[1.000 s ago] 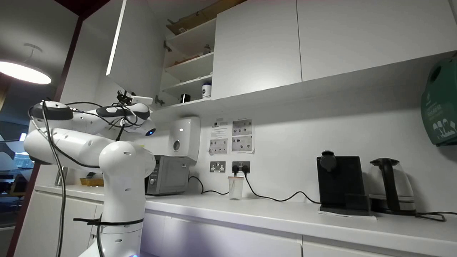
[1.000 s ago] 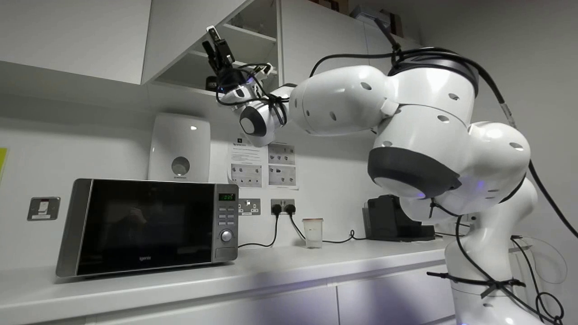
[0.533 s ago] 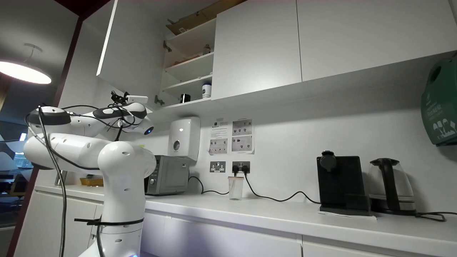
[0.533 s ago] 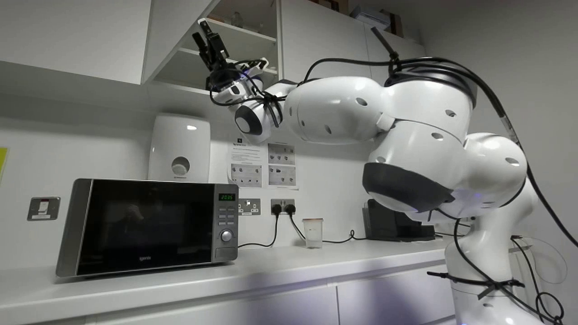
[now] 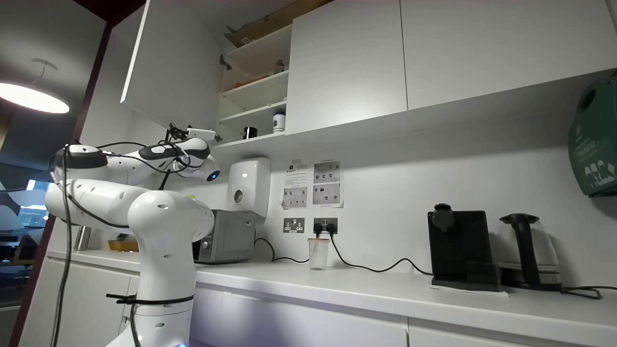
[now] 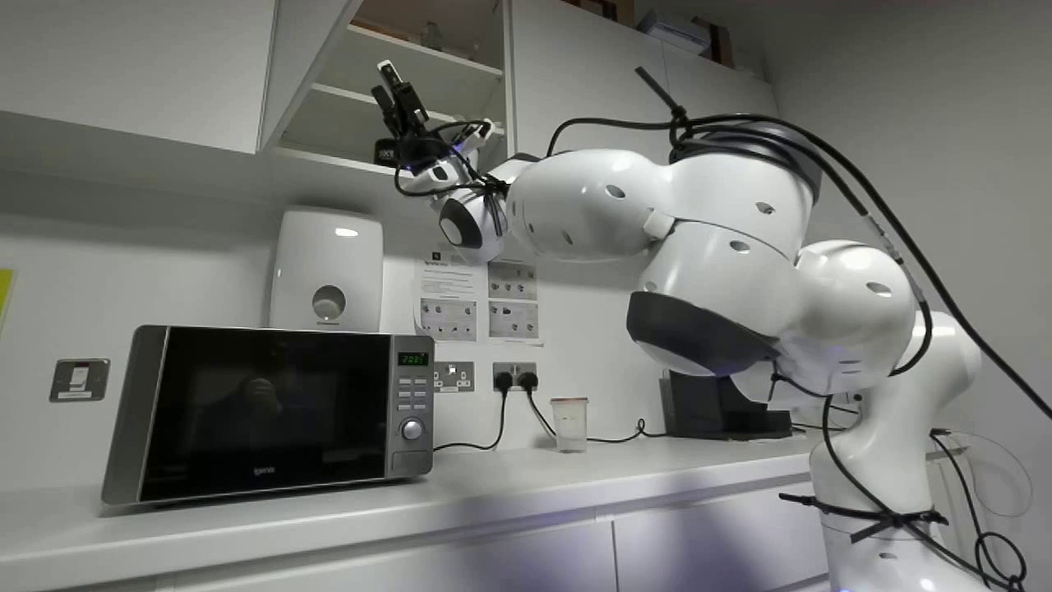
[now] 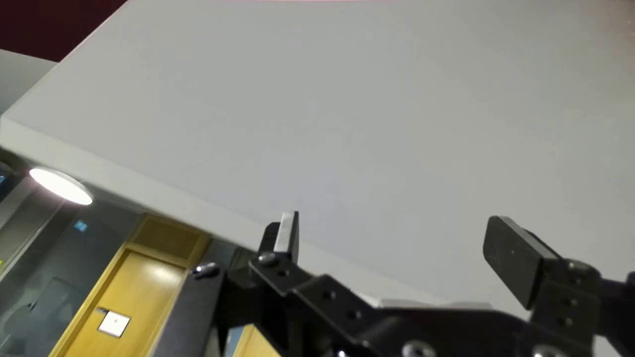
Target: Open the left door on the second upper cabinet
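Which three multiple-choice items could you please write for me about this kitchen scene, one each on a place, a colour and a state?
1. Where does the clear cup stand?
A. On the counter, between the microwave and the black machine
B. On top of the microwave
C. Inside the microwave

2. What colour is the case at the far right of an exterior view?
A. Red
B. Yellow
C. Green

3. How does the cabinet door nearest the gripper stand?
A. Shut
B. Swung open
C. Lying on the counter

Right letters:
1: A, as both exterior views show the cup on the counter between those two.
2: C, as its shell shows green in that exterior view.
3: B, as it angles outward in an exterior view, with shelves visible inside.
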Controlling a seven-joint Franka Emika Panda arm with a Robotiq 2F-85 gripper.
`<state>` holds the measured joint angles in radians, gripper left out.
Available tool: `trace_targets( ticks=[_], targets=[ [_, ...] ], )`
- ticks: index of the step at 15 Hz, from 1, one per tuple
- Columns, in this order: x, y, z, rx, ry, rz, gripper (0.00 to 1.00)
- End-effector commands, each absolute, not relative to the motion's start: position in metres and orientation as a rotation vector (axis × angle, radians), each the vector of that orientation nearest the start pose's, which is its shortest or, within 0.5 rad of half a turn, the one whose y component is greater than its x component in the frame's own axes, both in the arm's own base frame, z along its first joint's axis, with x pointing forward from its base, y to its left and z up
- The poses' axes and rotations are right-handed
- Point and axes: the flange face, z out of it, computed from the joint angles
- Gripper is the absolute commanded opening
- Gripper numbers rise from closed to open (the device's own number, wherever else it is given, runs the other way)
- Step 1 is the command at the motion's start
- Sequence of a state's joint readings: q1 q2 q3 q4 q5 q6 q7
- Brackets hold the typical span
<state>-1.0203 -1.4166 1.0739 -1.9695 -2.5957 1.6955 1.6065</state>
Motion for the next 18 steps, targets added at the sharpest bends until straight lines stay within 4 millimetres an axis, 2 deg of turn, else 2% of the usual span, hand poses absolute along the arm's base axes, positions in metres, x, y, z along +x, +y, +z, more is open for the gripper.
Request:
trace_targets(
  ticks=[1,5,9,15,18],
  targets=[
    [0.328,0.42,0.726,-0.593,0.317,1.416,1.0],
    [0.315,0.428,0.757,-0.62,0.295,1.423,1.0],
    [0.295,0.458,0.776,-0.662,0.297,1.458,1.0],
    [0.288,0.534,0.77,-0.702,0.426,1.555,1.0],
    [0.281,0.566,0.764,-0.753,0.472,1.595,1.0]
  ],
)
